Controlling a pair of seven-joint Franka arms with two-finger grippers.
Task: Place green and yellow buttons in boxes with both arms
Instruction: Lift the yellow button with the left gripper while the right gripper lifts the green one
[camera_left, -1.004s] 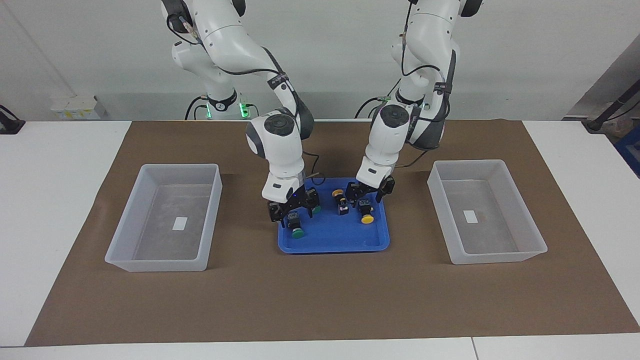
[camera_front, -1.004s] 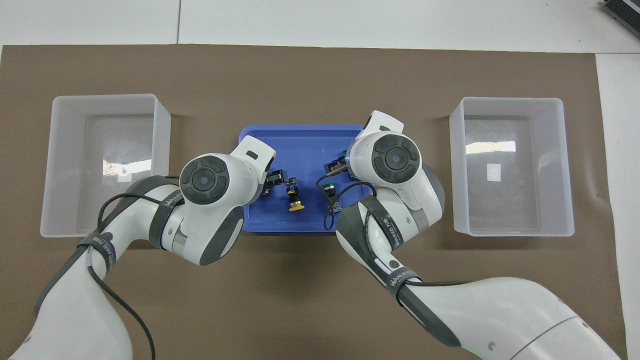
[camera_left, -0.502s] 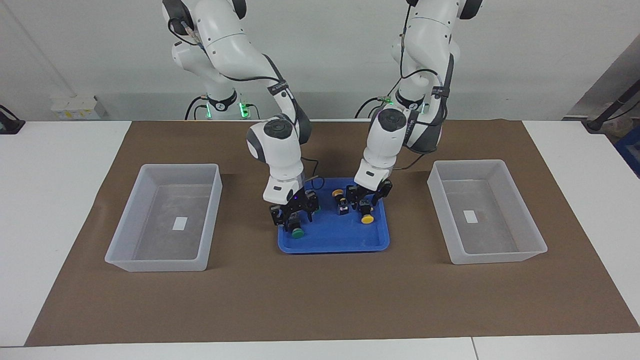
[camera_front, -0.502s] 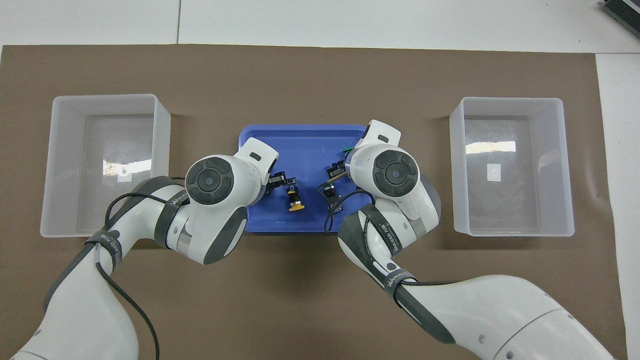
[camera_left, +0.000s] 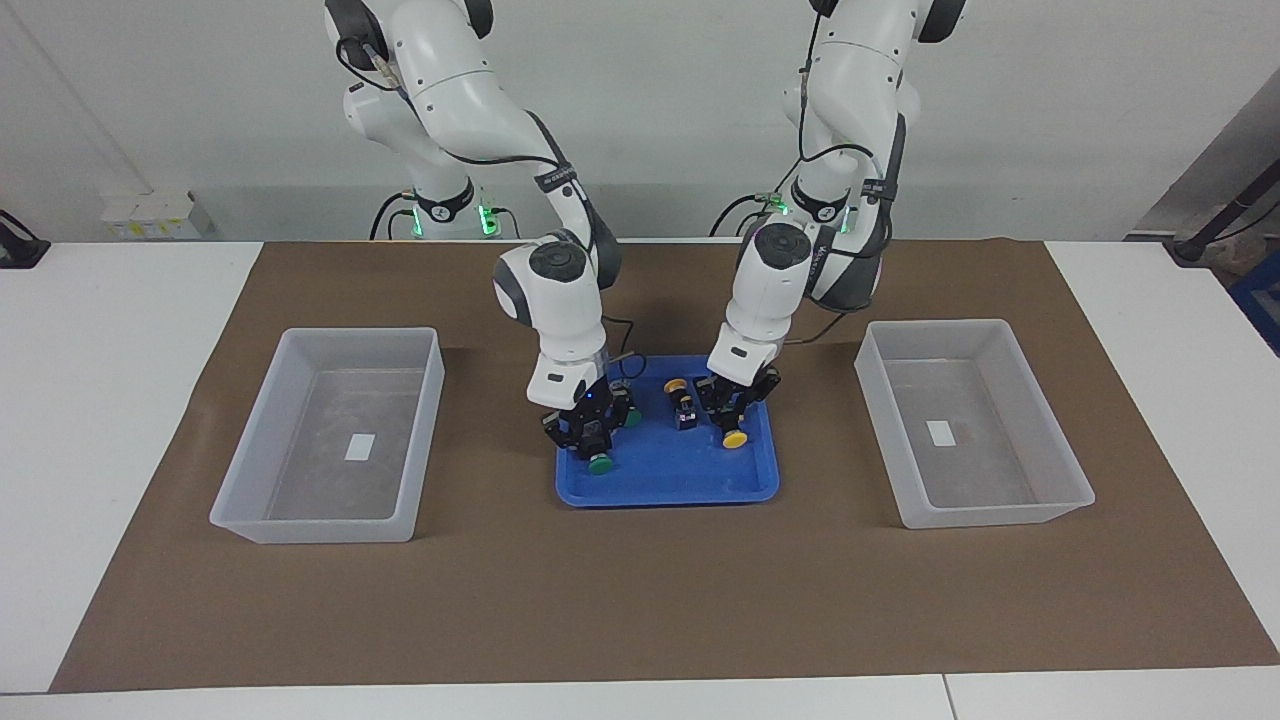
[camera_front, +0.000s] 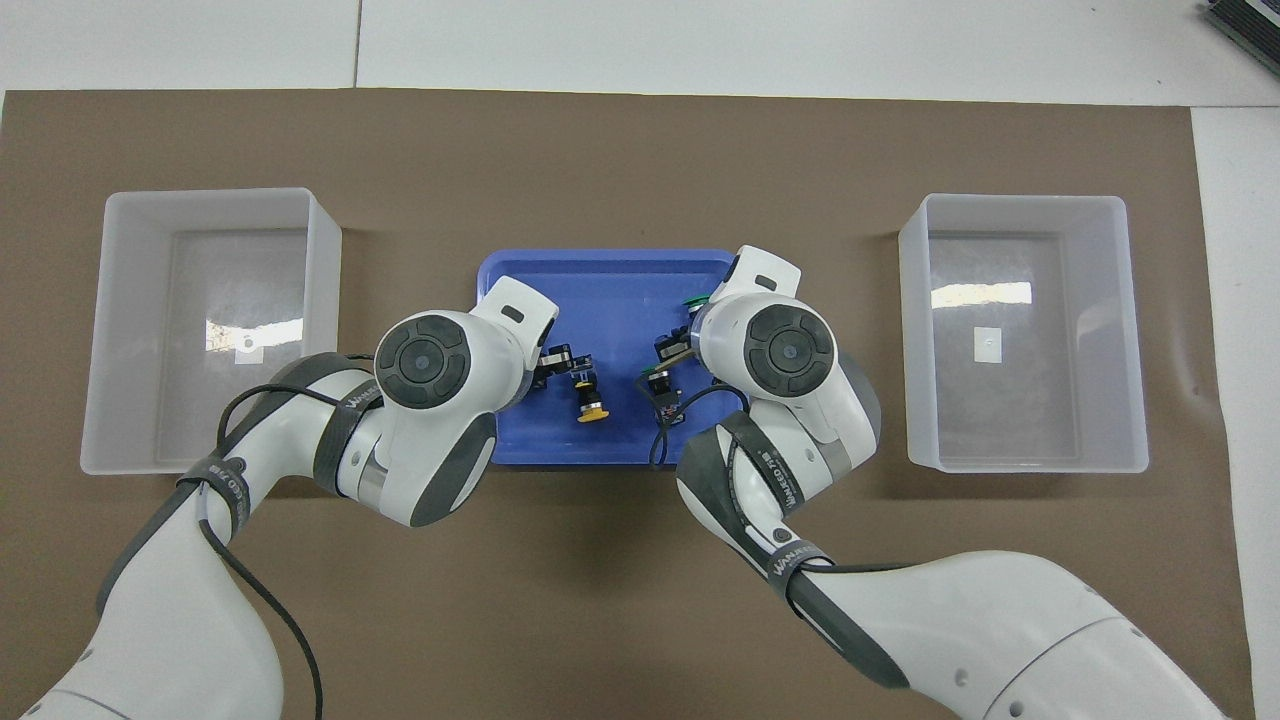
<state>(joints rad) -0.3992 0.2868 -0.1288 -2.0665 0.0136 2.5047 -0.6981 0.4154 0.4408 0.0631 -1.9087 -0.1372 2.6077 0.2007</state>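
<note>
In the blue tray, my right gripper is shut on the black body of a green button that lies toward the right arm's end. My left gripper is shut on a yellow button toward the left arm's end. Both buttons sit low at the tray floor. Between the grippers a second yellow button lies free. A second green button peeks out beside the right gripper. The two boxes flank the tray. From overhead the wrists partly hide both grips.
Tray and boxes stand on a brown mat on the white table. In the overhead view the free yellow button lies mid-tray, and each box holds only a small white label.
Both grippers came down slightly into the tray and closed, the right on the green button, the left on the yellow one. The other two buttons have not moved.
</note>
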